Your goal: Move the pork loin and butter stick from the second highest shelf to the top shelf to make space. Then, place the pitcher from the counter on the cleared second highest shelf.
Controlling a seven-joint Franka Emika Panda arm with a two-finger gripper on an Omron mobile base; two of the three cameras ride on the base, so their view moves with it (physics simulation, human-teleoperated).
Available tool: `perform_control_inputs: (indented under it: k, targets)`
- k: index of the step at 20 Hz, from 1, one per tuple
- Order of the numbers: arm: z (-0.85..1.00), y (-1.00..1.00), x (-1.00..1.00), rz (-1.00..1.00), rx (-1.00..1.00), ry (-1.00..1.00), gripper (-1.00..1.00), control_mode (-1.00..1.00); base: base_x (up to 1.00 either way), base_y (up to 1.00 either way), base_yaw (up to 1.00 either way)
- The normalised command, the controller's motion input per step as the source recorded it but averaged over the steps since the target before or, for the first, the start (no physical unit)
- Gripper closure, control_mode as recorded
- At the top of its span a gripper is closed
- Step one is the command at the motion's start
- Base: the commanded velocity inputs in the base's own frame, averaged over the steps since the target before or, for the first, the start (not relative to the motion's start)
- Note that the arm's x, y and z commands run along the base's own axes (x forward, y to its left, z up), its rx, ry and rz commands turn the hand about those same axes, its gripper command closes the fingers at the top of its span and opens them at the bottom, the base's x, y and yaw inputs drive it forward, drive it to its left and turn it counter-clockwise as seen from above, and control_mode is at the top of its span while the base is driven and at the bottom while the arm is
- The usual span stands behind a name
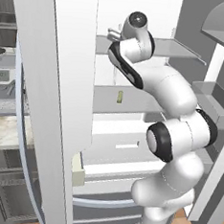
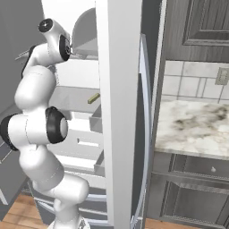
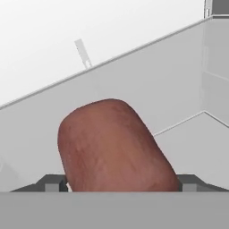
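Up off grey fridge shelf (image 3: pixel 188 134), pork loin (image 3: pixel 114 145) is held between claw (image 3: pixel 120 182) fingertips (image 3: pixel 53 182), one each side; claw spread wide. Butter stick (image 1: pixel 119 96) on lower shelf.

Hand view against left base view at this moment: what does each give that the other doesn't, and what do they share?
Hand view: the pork loin close up between the two tips of the claw, with a grey shelf surface behind it.
Left base view: the arm reaching in at the level of the top shelf, the butter stick on the second highest shelf below, and the counter beyond the open fridge door.
Shared: the fridge's white back wall and grey shelving.
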Motion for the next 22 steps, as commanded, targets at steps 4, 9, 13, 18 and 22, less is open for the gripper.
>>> perform_control_inputs:
  k: [4,9,13,18,22]
  targets:
    - [-0.24,0.06,0.82,0.00,-0.01,0.00,1.00,-1.00,0.00,0.00,0.00]
    - [-0.50,0.08,0.77,0.02,-0.05,0.00,-1.00,-1.00,0.00,0.00,0.00]
    - [-0.61,0.03,0.47,0.04,-0.07,-0.01,-1.00,-1.00,0.00,0.00,0.00]
    - [-0.58,0.00,0.17,0.05,-0.08,-0.07,-1.00,-1.00,0.00,0.00,0.00]
    - [-0.42,0.00,0.00,0.06,-0.09,-0.11,-1.00,-1.00,0.00,0.00,0.00]
